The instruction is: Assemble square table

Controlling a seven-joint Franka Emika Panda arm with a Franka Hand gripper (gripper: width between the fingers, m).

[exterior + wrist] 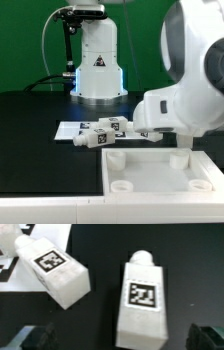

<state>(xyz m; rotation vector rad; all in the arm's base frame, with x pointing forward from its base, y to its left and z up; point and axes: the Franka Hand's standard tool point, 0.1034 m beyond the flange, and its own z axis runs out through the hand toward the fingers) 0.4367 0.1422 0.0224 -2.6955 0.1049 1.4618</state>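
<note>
The square tabletop (160, 168) lies flat at the front of the exterior view, a white slab with round corner holes. Behind it a cluster of white tagged legs (105, 131) lies on the black table. In the wrist view one leg (142, 303) lies lengthwise between my open fingers (36, 336), its tag facing up and its end reaching down between the two black fingertips. My gripper (121, 338) stands open around that end without touching it. A second leg (55, 272) lies tilted beside it. In the exterior view the arm hides the gripper.
The marker board (72, 131) lies under the legs at the exterior view's left. The robot's white base (98, 65) stands at the back. The big white arm (190, 95) fills the exterior view's right, above the tabletop's far edge.
</note>
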